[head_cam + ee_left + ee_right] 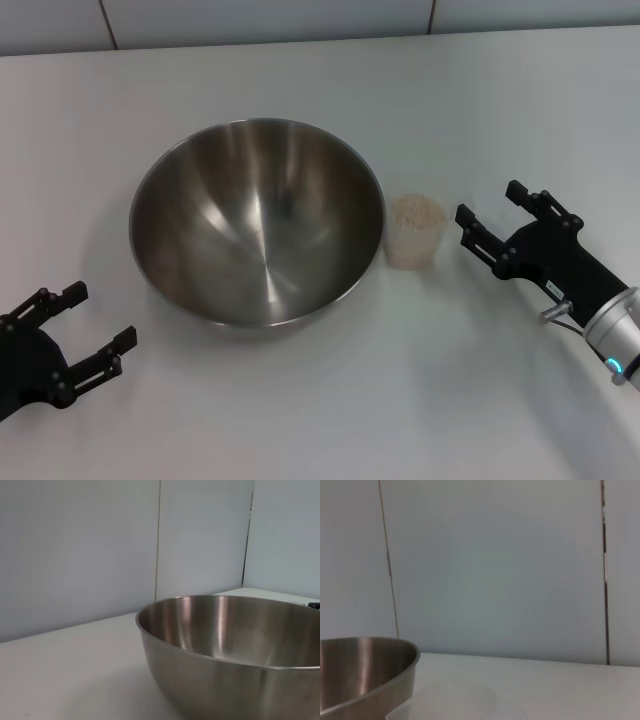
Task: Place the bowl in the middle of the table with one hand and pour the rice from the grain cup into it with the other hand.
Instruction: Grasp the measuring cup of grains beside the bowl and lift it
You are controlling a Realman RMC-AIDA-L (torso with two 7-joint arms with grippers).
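Observation:
The large steel bowl [257, 222] stands upright and empty on the white table [300, 420], left of the middle. It also shows in the left wrist view [235, 650] and the right wrist view [360, 675]. The small clear grain cup [416, 231] stands just right of the bowl, close to its rim, full of beige rice [417, 211]. The cup's rim shows faintly in the right wrist view [455, 705]. My right gripper [490, 215] is open, a short way right of the cup, not touching it. My left gripper [95, 325] is open at the front left, apart from the bowl.
A pale panelled wall [300, 15] runs along the table's far edge. Bare tabletop lies in front of the bowl and behind it.

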